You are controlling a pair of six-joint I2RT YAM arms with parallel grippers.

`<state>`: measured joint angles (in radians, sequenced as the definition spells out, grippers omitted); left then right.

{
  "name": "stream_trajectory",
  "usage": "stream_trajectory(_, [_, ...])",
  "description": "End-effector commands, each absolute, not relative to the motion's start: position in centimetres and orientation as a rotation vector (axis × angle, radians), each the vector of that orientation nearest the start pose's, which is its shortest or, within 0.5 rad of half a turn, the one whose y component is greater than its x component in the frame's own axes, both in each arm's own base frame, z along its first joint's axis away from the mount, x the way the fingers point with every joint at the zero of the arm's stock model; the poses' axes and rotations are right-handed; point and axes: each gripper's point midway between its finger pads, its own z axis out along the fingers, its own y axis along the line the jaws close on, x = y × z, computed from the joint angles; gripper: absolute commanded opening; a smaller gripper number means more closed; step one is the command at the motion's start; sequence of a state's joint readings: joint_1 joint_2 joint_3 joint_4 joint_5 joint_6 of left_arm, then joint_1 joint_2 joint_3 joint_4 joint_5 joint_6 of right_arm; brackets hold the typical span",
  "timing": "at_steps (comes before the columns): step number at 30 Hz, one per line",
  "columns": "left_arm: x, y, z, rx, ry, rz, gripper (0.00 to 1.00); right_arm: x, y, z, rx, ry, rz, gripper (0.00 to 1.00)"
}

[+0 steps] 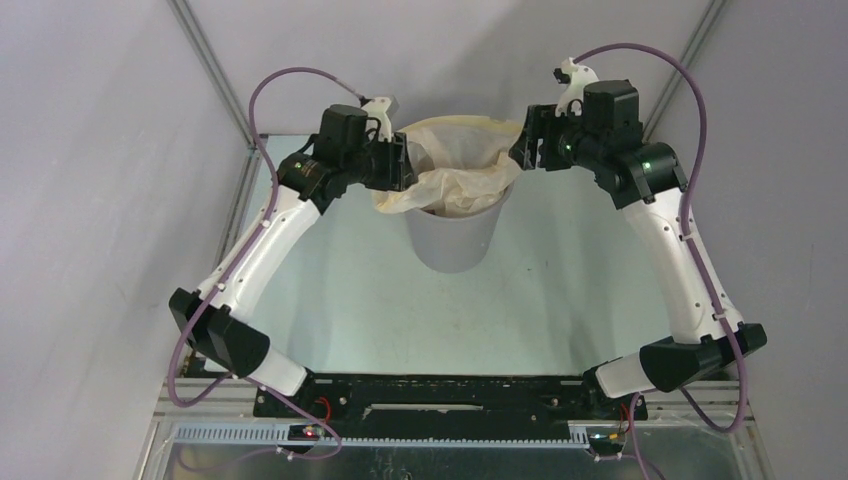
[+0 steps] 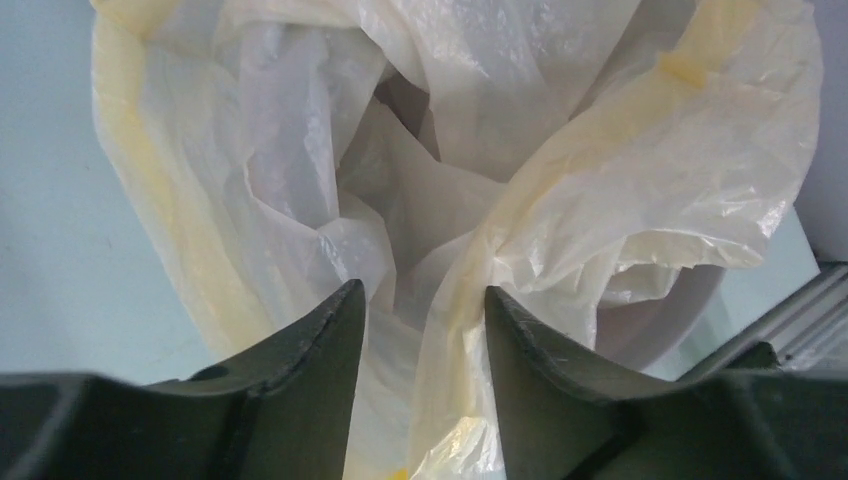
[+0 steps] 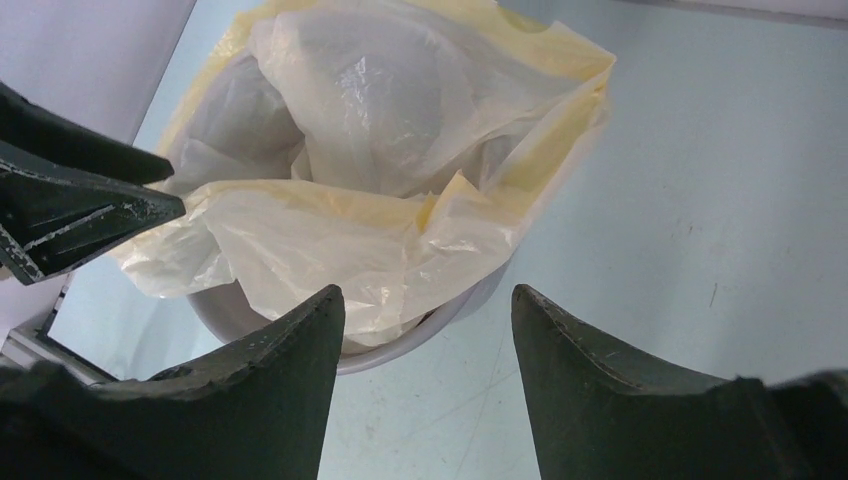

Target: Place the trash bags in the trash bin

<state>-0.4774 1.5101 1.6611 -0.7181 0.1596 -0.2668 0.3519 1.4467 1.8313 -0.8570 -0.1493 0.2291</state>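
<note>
The pale yellow-cream trash bag (image 1: 455, 160) lies crumpled in and over the mouth of the light grey trash bin (image 1: 455, 240), which stands upright at the table's far middle. Its yellow edge band hangs over the rim. My left gripper (image 1: 404, 165) is at the bin's left rim. In the left wrist view it (image 2: 425, 290) is open, with a fold of the bag (image 2: 600, 170) running between its fingers and the bin's wall (image 2: 665, 315) behind. My right gripper (image 1: 520, 150) is at the bin's right rim. It (image 3: 428, 290) is open and empty, just outside the bin's rim (image 3: 400, 350) and the bag (image 3: 380, 130).
The pale table surface (image 1: 560, 290) spreads around the bin. Grey walls and a metal frame post (image 1: 215, 70) close in the back. The left gripper's fingers (image 3: 80, 210) show at the left of the right wrist view, close to the bag's far side.
</note>
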Motion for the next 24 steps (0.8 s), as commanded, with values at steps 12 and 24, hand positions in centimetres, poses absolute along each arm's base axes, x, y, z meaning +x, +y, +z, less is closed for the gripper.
stream_trajectory(12, [31.8,-24.7,35.6,0.495,1.977,-0.713,0.00,36.7,17.1,36.5,-0.217,2.079,0.577,0.64])
stream_trajectory(24, [26.1,-27.5,33.6,0.628,1.919,-0.864,0.00,40.8,16.6,33.7,-0.083,2.132,0.562,0.66])
